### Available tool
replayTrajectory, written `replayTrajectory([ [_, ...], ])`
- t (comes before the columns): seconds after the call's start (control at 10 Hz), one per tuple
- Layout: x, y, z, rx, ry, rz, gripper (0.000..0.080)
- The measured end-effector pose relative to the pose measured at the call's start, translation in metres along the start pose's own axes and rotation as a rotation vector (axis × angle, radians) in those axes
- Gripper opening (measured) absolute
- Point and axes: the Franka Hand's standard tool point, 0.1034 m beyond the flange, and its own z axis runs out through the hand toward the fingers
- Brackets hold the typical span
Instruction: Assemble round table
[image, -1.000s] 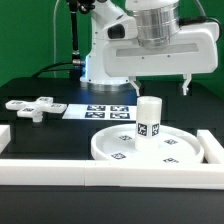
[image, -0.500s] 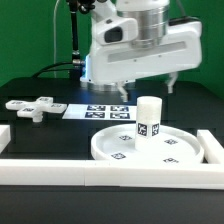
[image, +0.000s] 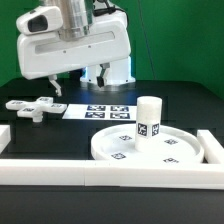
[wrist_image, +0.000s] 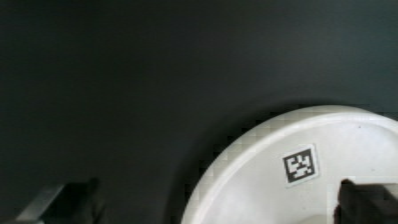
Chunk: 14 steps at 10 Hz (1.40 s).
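**A:** Disc position?

**B:** Round disc (image: 125, 150) lies flat on the table (image: 45, 135), toward the exterior view's right. It is near the front border rail (image: 100, 173) and the right-hand rail (image: 212, 146). Square tags show on its face.

**A:** And the post?

**B:** Short cylindrical post (image: 148, 117) stands upright on the disc, roughly at its middle, with a tag on its side. Nothing grips it.

**A:** Foot piece?

**B:** Cross-shaped foot piece (image: 35, 106) lies flat on the table at the exterior view's left, well apart from the disc. It sits just beside the end of the marker board (image: 105, 110), and the board lies behind the disc.

**A:** End effector?

**B:** End effector (image: 80, 86) hangs above the table on the exterior view's left, over the ground between foot piece and marker board, clear of every part. In the wrist view the end effector (wrist_image: 217, 198) has its two dark fingertips (wrist_image: 71, 200) spread wide, with nothing between them.

**A:** Anything else from the wrist?

**B:** The disc's rim (wrist_image: 320, 135) curves in, carrying one tag (wrist_image: 299, 165). The rest is dark table (wrist_image: 125, 80).
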Motion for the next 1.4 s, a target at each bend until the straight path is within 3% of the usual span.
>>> replayTrajectory([
  [0.4,-0.003,0.001,0.002,0.002,-0.004,-0.006,0.0649],
  [0.6,-0.031,0.031,0.003,0.0,-0.007,-0.2,0.0649],
  [0.7,-0.042,0.044,0.0,-0.021,0.01,-0.244,0.0649],
  [0.8,-0.062,0.058,0.001,-0.034,0.052,-0.21,0.0649],
  [0.9,-0.074,0.062,0.002,0.0,0.034,-0.17,0.0649],
  [1.2,-0.069,0.058,0.003,-0.004,0.03,-0.187,0.0649],
  [1.3,-0.069,0.061,0.002,-0.018,0.038,-0.185,0.0649],
  [1.4,-0.066,0.075,-0.003,-0.119,0.088,-0.179,0.0649],
])
